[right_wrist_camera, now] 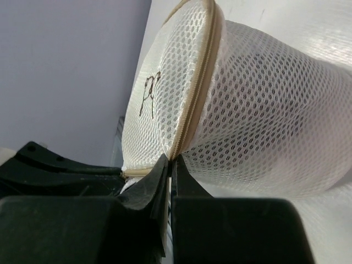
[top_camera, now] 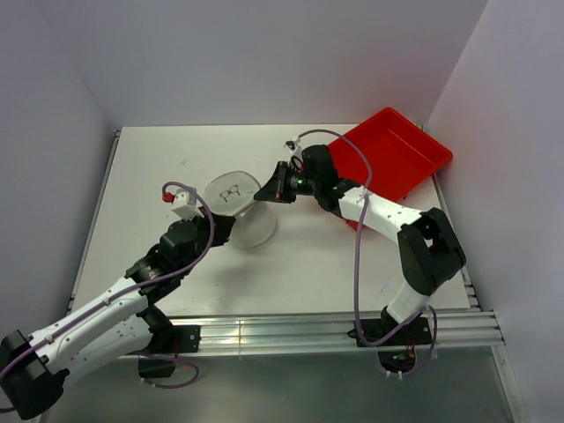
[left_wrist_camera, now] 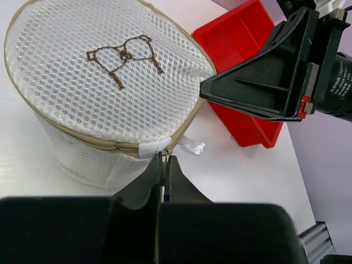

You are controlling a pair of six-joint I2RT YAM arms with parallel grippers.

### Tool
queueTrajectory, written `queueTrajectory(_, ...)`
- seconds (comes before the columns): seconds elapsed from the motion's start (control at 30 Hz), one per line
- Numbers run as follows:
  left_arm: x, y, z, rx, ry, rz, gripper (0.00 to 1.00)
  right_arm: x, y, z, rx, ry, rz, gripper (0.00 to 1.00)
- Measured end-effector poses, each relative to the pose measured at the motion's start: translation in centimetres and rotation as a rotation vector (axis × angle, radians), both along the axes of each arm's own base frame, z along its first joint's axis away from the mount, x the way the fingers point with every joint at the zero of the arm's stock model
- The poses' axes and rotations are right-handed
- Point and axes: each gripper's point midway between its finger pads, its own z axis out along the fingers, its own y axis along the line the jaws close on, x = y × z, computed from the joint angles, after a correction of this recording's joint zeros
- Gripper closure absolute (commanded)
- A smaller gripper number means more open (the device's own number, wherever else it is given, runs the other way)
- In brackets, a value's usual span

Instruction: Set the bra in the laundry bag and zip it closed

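From above, the laundry bag (top_camera: 251,227) stands on the white counter (top_camera: 352,273) left of centre, about midway between the far and near edges, with an arm at each side. The left gripper (top_camera: 229,229) meets its near-left side. The right gripper (top_camera: 263,191) meets the right side of the rim, and a red tray (top_camera: 401,154) lies at the far right corner. The bag's round lid (top_camera: 231,192) faces up, tilted a little. In the left wrist view, the left gripper (left_wrist_camera: 165,163) has its jaws pressed together. Their tips pinch the bag at a small white tab (left_wrist_camera: 154,149) on the zip line, and a clear pull (left_wrist_camera: 192,146) sticks out just beside them. The lid is honeycomb white mesh edged in tan, with a brown bra-shaped mark (left_wrist_camera: 125,55) printed on it. The tip of the right gripper (left_wrist_camera: 206,88) touches the rim on the side toward the tray. In the right wrist view, the right gripper (right_wrist_camera: 169,165) is also closed, nipping the tan zip band (right_wrist_camera: 201,82) where lid meets wall. The zip looks shut along the stretch that shows. The translucent mesh wall (right_wrist_camera: 264,121) bulges, but its contents cannot be made out.
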Motion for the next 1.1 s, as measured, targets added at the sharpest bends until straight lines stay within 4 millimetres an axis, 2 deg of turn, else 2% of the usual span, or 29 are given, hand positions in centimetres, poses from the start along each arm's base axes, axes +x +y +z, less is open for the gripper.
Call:
queueTrajectory(0.2,-0.1,0.2,-0.1,0.005,0.007,0.001,1.0,-0.2,0.5,-0.6,-0.027,0.009,0.061,1.0)
queueTrajectory(0.27,-0.2,0.1,-0.2,0.008,0.008,-0.006,1.0,-0.2,0.4,-0.8,-0.033,0.008,0.064,0.91)
queueTrajectory(0.3,-0.2,0.1,-0.3,0.011,0.01,-0.008,1.0,-0.3,0.4,-0.8,-0.036,0.009,0.065,0.77)
queueTrajectory(0.33,-0.1,0.0,-0.5,0.017,0.013,-0.011,0.98,-0.3,0.4,-0.9,-0.04,0.011,0.065,0.7)
queueTrajectory(0.37,-0.1,0.1,-0.7,0.028,0.018,-0.01,0.88,-0.1,0.2,-1.1,-0.051,0.003,0.054,0.62)
queueTrajectory(0.4,-0.1,0.2,-1.0,0.041,0.025,-0.008,0.8,0.4,-0.2,-1.3,-0.064,-0.01,0.037,0.48)
queueTrajectory(0.43,-0.2,0.4,-1.3,0.056,0.034,-0.004,0.74,1.0,-0.6,-1.4,-0.074,-0.016,0.012,0.4)
queueTrajectory(0.47,-0.2,0.6,-1.4,0.067,0.04,-0.001,0.59,1.7,-1.1,-1.6,-0.087,-0.028,-0.012,0.35)
queueTrajectory(0.5,-0.2,0.7,-1.3,0.077,0.041,0.001,0.51,2.2,-1.6,-1.6,-0.095,-0.035,-0.032,0.26)
queueTrajectory(0.53,-0.2,0.8,-1.2,0.081,0.042,0.002,0.45,2.7,-2.1,-1.7,-0.103,-0.039,-0.055,0.2)
queueTrajectory(0.57,-0.2,0.8,-1.0,0.084,0.041,0.003,0.34,3.0,-2.4,-1.7,-0.111,-0.044,-0.069,0.15)
queueTrajectory(0.6,-0.2,0.9,-0.7,0.086,0.04,0.004,0.29,3.2,-2.7,-1.6,-0.115,-0.05,-0.083,0.1)
queueTrajectory(0.63,-0.1,0.9,-0.3,0.085,0.035,0.006,0.25,3.2,-2.8,-1.4,-0.118,-0.056,-0.09,0.08)
queueTrajectory(0.73,-0.2,1.2,1.5,0.078,0.012,0.01,0.01,3.0,-3.3,-0.1,-0.114,-0.085,-0.109,0.03)
queueTrajectory(0.93,-0.8,2.1,6.7,0.032,-0.071,0.017,0.01,1.0,-5.6,5.8,-0.072,-0.229,-0.175,0.0)
queueTrajectory(1.1,-2.0,3.6,10.7,-0.002,-0.155,0.029,0.01,-2.2,-9.0,10.6,-0.019,-0.387,-0.269,0.0)
